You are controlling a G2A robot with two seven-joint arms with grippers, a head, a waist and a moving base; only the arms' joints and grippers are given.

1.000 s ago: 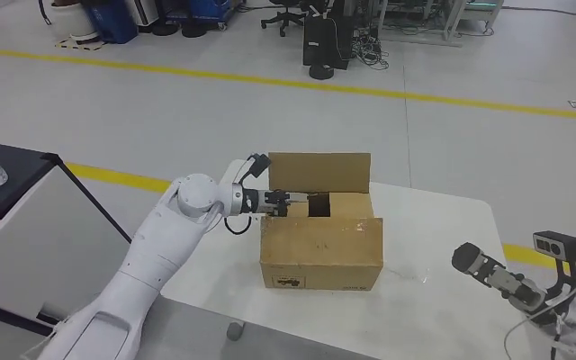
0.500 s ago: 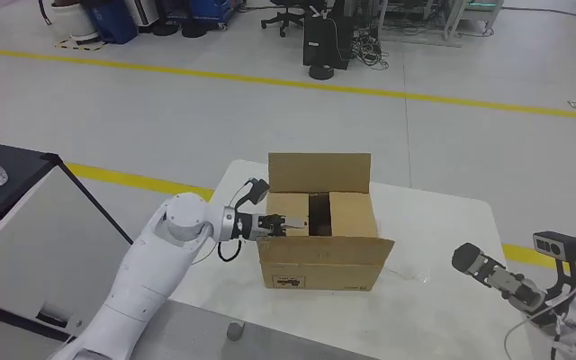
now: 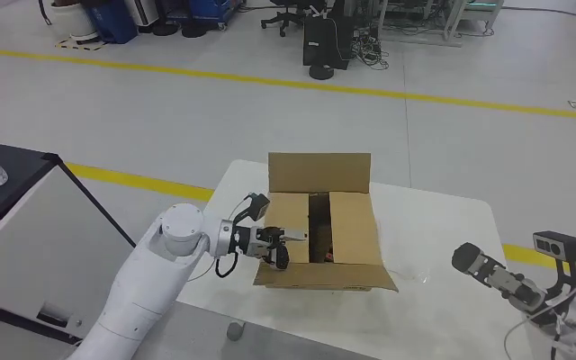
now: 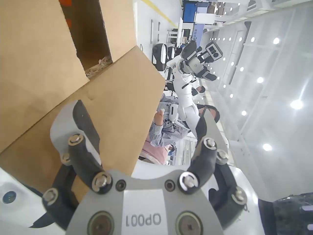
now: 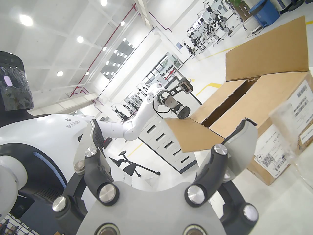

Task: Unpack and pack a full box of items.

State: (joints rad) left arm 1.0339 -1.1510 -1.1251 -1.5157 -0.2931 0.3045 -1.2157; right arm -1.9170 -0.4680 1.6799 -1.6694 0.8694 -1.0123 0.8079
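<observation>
A brown cardboard box [image 3: 326, 236] sits in the middle of a white worktop [image 3: 450, 225]. Its back flap [image 3: 319, 171] stands upright. Its near flap [image 3: 328, 276] is folded outward, lying almost level over the front edge of the box. Two inner flaps [image 3: 353, 225] lie across the top with a dark gap between them. Something orange shows in the gap, too hidden to name.

The left gripper [image 3: 281, 241] is at the near left corner of the box, at the end of the near flap. In the left wrist view its jaws are spread wide, with the flap's edge lying between them, not pinched.

The right gripper [image 3: 468, 257] hangs over the right end of the worktop, well apart from the box, its jaws also spread and holding nothing.
</observation>
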